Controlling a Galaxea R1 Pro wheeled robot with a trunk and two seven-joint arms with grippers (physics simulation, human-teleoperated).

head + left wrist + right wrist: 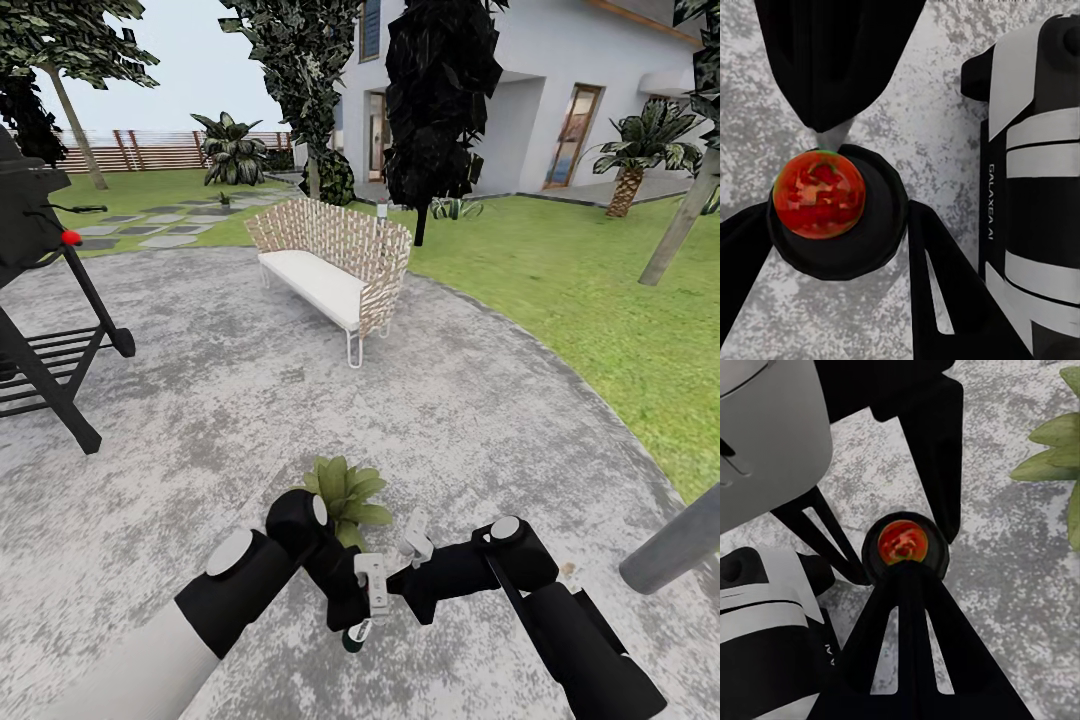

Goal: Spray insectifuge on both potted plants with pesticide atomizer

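Potted plant (346,492), pointed green leaves, on grey patio (200,420), behind both arms

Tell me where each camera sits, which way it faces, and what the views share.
Head: high on the robot, looking down over both arms at the patio, potted plant and sofa.
Left wrist: on the left arm, facing paving; black fingers around a red-topped object.
Right wrist: on the right arm, facing paving; plant leaves.
Shared: that red top.

One potted plant (345,492) sits on the round patio (200,400). There is one wicker sofa (335,262), one black grill (40,290), two robot hands (368,590) (415,550), and two palms (233,148) (640,150).
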